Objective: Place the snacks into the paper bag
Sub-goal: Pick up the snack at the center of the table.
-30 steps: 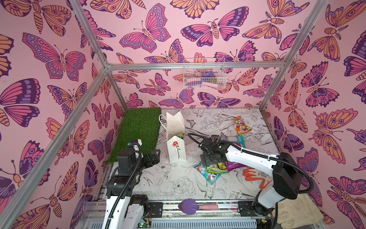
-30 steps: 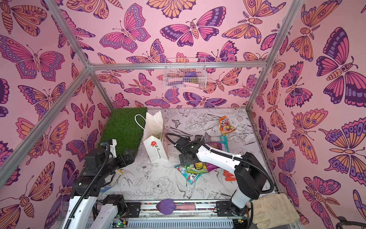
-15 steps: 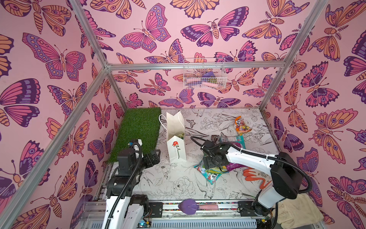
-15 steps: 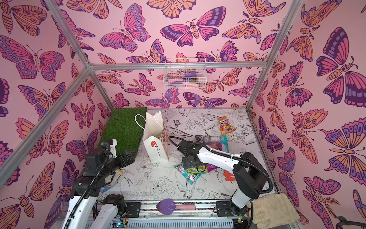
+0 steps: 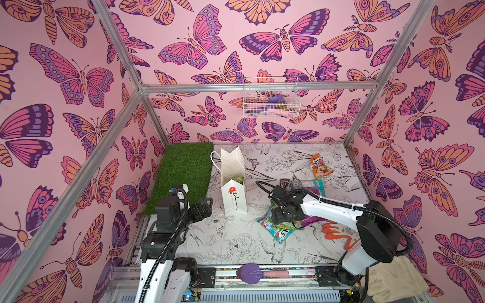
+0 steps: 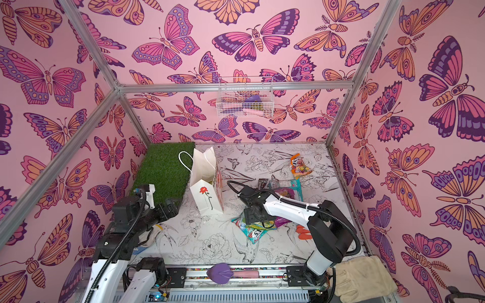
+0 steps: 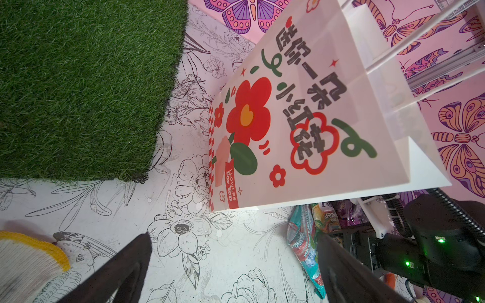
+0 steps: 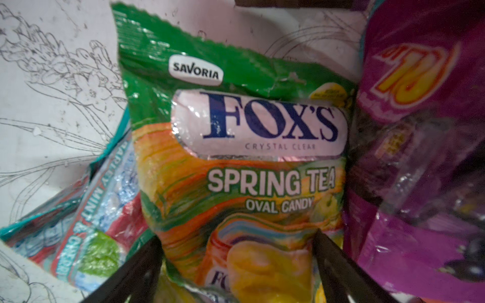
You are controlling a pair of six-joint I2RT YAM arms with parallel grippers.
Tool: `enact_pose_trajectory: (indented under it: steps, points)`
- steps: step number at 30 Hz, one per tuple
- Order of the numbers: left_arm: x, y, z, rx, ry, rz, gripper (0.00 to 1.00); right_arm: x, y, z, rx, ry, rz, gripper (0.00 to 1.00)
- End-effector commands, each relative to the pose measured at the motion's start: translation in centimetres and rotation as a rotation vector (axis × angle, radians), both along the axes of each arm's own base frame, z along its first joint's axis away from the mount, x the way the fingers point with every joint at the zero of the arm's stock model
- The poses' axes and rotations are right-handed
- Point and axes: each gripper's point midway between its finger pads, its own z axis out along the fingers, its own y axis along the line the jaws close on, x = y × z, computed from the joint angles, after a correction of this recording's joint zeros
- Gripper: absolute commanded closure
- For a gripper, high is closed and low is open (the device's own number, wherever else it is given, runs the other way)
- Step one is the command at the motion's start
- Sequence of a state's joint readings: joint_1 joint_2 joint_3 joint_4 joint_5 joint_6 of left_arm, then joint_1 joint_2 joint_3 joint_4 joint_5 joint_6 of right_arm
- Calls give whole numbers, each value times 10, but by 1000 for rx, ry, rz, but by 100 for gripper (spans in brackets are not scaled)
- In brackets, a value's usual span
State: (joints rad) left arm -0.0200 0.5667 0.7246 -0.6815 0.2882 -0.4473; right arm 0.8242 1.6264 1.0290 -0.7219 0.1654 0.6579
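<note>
On the desk, on the right-arm side of the paper bag, the right fingers are down on the snack pile. They are spread and straddle the near end of the green-yellow FOX'S packet, no squeeze visible yet. Packet's long axis runs straight out from the wrist, so the pinch goes across its width. It lies atop the teal packet, with the purple packet touching alongside, so there's a snag risk. Left fingers gape empty on the bag's other side, farther off.
</note>
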Motion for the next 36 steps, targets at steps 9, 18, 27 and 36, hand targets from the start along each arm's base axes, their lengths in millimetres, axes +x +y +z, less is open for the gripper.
enact_pose_trajectory:
  steps: [9, 18, 27, 36]
  points:
    - [-1, -1, -3, 1, 4, -7, 2, -8, -5, -18, -15, 49, -21, 38]
    - [-2, -13, 5, -27, -44, -73, 9, -5, -7, -10, -8, 20, -34, 59]
    - [-6, -31, 17, -75, -109, -182, 22, 2, -10, 9, -1, -37, -34, 73]
    - [-16, -52, 28, -112, -160, -296, 25, 5, -8, 30, 42, -82, -27, 79]
